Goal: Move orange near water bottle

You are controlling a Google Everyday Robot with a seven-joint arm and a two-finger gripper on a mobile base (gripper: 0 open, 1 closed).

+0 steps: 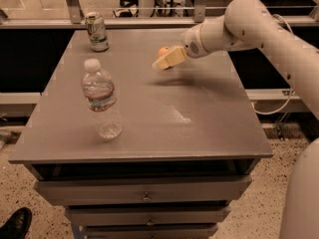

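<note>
The orange [162, 51] sits on the grey table [199, 123] toward the back middle, mostly hidden behind my gripper. My gripper [163, 61] reaches in from the right on the white arm [239, 19] and hangs just in front of and over the orange. The water bottle [101, 99], clear with a white cap and a red, white and blue label, stands upright at the front left of the table, well apart from the orange.
A green-and-white soda can [96, 31] stands at the back left corner. Drawers [144, 195] run under the tabletop. A black shoe [15, 224] shows on the floor at the lower left. A railing runs behind the table.
</note>
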